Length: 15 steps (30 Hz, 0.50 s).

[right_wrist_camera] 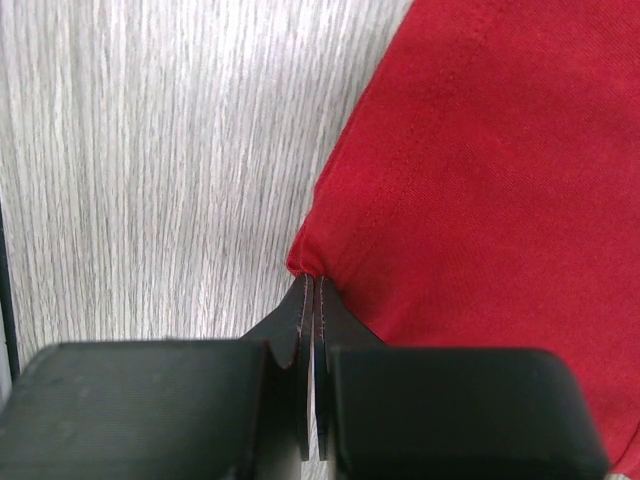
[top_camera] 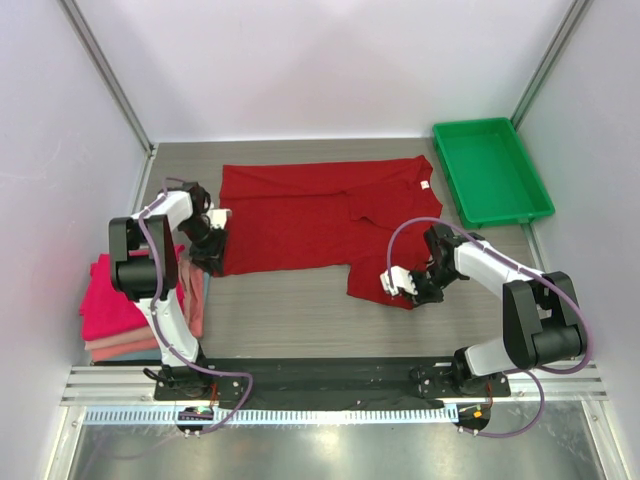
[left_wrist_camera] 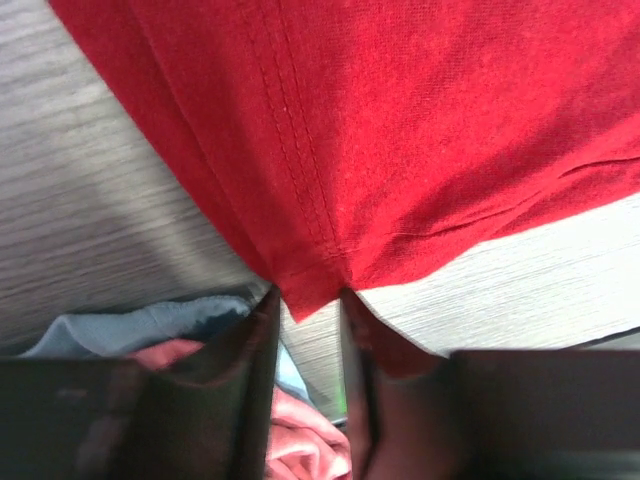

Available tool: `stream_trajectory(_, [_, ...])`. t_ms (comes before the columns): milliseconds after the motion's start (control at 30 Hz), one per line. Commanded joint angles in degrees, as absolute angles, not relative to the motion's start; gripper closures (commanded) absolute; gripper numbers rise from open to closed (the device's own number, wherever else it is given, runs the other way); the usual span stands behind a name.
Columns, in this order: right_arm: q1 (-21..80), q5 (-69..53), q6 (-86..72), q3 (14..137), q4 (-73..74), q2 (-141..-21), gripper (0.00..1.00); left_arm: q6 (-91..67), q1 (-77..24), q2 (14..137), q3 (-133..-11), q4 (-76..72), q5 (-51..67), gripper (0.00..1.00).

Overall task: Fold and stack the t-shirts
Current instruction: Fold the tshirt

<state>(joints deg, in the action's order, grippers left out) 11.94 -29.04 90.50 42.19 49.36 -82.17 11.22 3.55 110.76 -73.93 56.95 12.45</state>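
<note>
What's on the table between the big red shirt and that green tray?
Nothing. In the top view, only bare grey table separates the red shirt from the green tray; they lie close together but apart.

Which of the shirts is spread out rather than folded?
The dark red t-shirt, lying open mid-table with both end effectors pinching its near corners. The pink shirts sit folded in a stack at the left edge.

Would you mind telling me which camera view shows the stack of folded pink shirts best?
The top external view: the stack of folded pink shirts lies at the table's left edge, partly behind the left arm. The left wrist view catches only scraps of pink cloth below its fingers. The right wrist view shows none of it.
</note>
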Motion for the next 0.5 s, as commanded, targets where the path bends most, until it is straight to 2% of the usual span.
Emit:
stream_trajectory(0, [12.2,-29.1,88.6,42.3,47.2,-81.3,0.99,12.1,3.1,112.4,-75.3,56.8,12.7,0.73])
stream_trajectory(33, [12.2,-28.7,87.9,42.4,46.7,-81.2,0.99,12.2,3.1,112.6,-75.5,56.7,12.7,0.83])
stream_trajectory(133, [11.6,-27.9,84.8,43.8,45.4,-80.2,0.99,12.7,3.1,112.0,-76.2,57.5,12.8,0.99])
stream_trajectory(467, [5.0,-28.1,71.3,59.1,44.9,-75.0,0.99,15.3,3.0,107.7,-84.0,61.2,12.6,1.00])
